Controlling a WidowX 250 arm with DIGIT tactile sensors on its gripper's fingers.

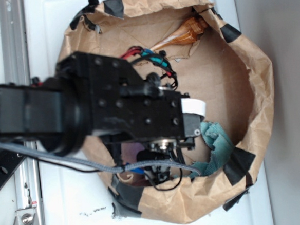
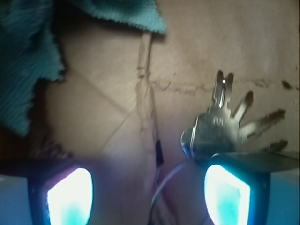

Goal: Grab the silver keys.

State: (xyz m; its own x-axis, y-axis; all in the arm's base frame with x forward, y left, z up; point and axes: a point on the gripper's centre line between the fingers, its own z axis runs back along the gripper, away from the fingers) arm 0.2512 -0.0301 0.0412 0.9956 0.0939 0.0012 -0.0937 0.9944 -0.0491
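In the wrist view the silver keys (image 2: 220,129) lie flat on the brown paper floor of the paper-lined bin (image 1: 257,100). They are off to the right side of the gripper (image 2: 147,192), not between its fingers. The key heads touch or slip just under the right fingertip (image 2: 227,192), and the blades fan up and to the right, away from it. The fingers are spread wide apart and hold nothing. The teal cloth (image 2: 28,61) lies at the upper left, well apart from the keys. In the exterior view the arm reaches into the bin from its left rim, wrist pointing down; the keys are hidden there. I judge the gripper must shift right before closing.
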